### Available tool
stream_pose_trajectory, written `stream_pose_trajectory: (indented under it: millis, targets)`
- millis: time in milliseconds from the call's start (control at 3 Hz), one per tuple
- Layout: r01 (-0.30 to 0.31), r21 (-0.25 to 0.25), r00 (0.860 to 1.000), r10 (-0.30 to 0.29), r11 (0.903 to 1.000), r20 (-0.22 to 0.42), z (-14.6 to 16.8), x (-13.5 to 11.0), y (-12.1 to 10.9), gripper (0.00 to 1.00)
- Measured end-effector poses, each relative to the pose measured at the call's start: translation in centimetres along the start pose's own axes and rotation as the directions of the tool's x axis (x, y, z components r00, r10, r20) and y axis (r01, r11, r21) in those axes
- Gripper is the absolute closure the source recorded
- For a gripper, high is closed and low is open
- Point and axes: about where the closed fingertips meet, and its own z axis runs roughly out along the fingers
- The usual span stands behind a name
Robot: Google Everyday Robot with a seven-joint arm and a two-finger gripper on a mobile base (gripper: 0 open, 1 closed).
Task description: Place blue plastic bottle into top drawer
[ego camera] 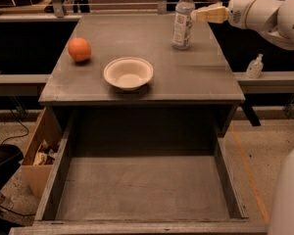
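The blue plastic bottle [183,19] stands upright at the back right of the grey table [137,58]; it is clear with a white cap and a pale label. My gripper [195,14] reaches in from the right at label height, its tan fingers [209,14] pointing left, the tips right beside the bottle's upper part. The top drawer [142,187] is pulled out below the table's front edge, wide and shallow, with nothing in it.
An orange [79,49] sits at the table's left and a white bowl [128,73] near the front middle. A tan cardboard box [39,155] stands on the floor left of the drawer. A small pump dispenser bottle [255,66] stands on a ledge at right.
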Motion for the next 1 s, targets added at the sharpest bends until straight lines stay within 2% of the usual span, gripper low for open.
stream_pose_trajectory:
  millis: [333,667,1000]
  targets:
    - [-0.015,-0.009,1.0,0.016,0.9998,0.015,2.3,-0.2,0.4,0.0]
    - [-0.055,-0.02,0.998,0.056,0.9983,0.032,4.0,0.1,0.9,0.0]
    - [-0.109,-0.068,0.992,0.112,0.9917,0.053,6.0,1.0,2.4,0.0]
